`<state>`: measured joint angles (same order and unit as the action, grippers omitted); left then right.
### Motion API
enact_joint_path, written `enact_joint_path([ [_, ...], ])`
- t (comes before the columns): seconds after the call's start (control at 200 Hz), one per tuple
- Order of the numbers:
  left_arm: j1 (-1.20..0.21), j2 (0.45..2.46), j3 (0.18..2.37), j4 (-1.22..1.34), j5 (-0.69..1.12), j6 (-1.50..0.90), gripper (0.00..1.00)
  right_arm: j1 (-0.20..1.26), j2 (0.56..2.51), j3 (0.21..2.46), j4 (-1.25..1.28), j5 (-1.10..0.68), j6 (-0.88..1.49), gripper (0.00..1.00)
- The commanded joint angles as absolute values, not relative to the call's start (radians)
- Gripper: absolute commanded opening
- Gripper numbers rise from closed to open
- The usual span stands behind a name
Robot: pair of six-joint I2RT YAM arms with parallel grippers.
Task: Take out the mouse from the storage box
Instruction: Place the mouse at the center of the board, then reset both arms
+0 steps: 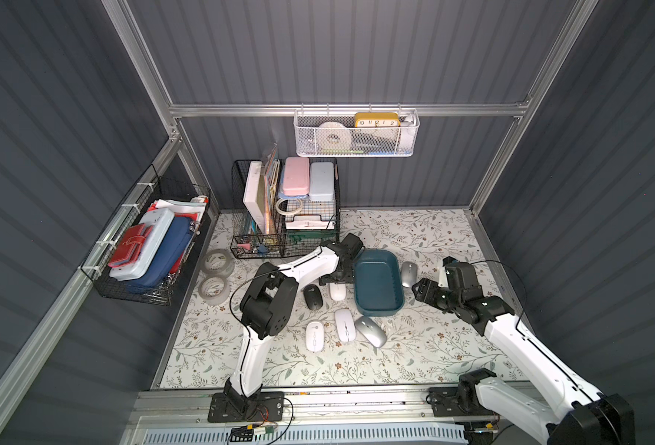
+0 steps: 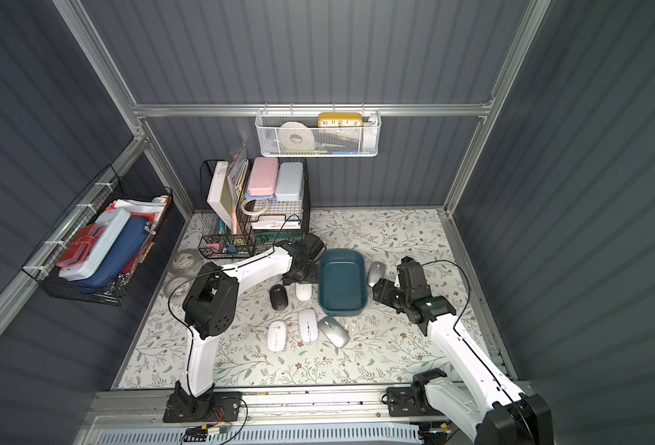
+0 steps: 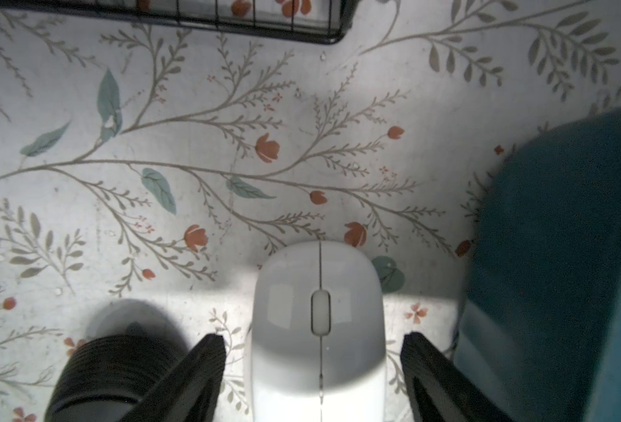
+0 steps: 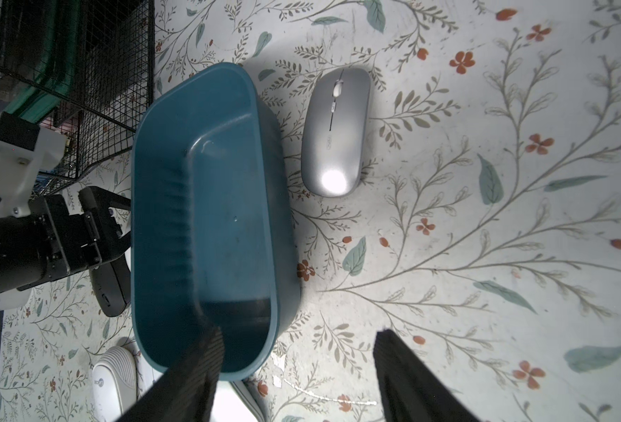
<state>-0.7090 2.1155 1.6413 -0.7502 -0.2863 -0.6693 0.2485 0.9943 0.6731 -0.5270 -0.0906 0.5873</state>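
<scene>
Straddling the white mouse (image 3: pixel 294 281), the left gripper (image 3: pixel 312 338) stands open beside the storage box (image 1: pixel 377 279).
Nearest the arm bases, a row of three mice (image 1: pixel 344 324) lies on the floral mat (image 1: pixel 433 346). Farther in, the left jaws leave a gap on each side of the white mouse, which rests on the mat between a black mouse (image 1: pixel 312 297) and the box. Across the box the right gripper (image 4: pixel 298 333) is spread wide, holding nothing, near a silver mouse (image 1: pixel 408 273). Black wire baskets (image 1: pixel 285 215) stand behind.
</scene>
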Motion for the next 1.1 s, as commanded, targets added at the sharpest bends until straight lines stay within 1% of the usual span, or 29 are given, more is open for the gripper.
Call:
enact_joint_path([
  [0.0,-0.707,2.002,1.63,-0.789,-0.324,-0.656,0.84,0.253,0.973,0.711,-0.55,-0.047,0.566,0.71],
  [0.215,-0.714,1.805,1.572,-0.781,-0.369,-0.603,0.91,0.253,0.97,0.786,-0.605,0.005,0.529,0.71],
  [0.315,-0.718,1.702,1.514,-0.745,-0.405,-0.575,0.99,0.254,0.961,0.825,-0.623,0.034,0.515,0.72],
  [0.4,-0.716,1.61,1.452,-0.699,-0.456,-0.548,0.99,0.253,0.947,0.85,-0.626,0.071,0.505,0.74],
  [0.435,-0.716,1.574,1.425,-0.682,-0.48,-0.536,0.99,0.252,0.938,0.857,-0.622,0.089,0.503,0.77],
  [0.53,-0.716,1.489,1.352,-0.649,-0.556,-0.52,0.99,0.252,0.916,0.891,-0.628,0.143,0.498,0.93],
  [0.545,-0.716,1.476,1.344,-0.644,-0.573,-0.517,0.99,0.252,0.912,0.897,-0.631,0.153,0.497,0.97],
  [0.565,-0.716,1.461,1.335,-0.641,-0.595,-0.516,0.99,0.252,0.909,0.904,-0.631,0.162,0.495,0.99],
  [0.77,-0.715,1.35,1.241,-0.558,-0.761,-0.441,0.99,0.252,0.902,0.968,-0.644,0.222,0.468,0.99],
  [0.83,-0.716,1.339,1.217,-0.542,-0.848,-0.423,0.99,0.252,0.894,0.969,-0.632,0.239,0.461,0.99],
  [0.941,-0.715,1.324,1.109,-0.38,-1.002,-0.299,0.99,0.252,0.867,0.941,-0.566,0.263,0.422,0.99],
  [1.006,-0.702,1.333,1.056,-0.304,-1.098,-0.272,0.99,0.252,0.838,0.908,-0.507,0.287,0.391,0.99],
  [1.046,-0.674,1.343,1.05,-0.304,-1.109,-0.293,0.99,0.252,0.817,0.878,-0.462,0.306,0.367,0.99],
  [1.096,-0.623,1.352,1.059,-0.339,-1.063,-0.331,0.99,0.252,0.784,0.833,-0.382,0.339,0.338,0.99],
])
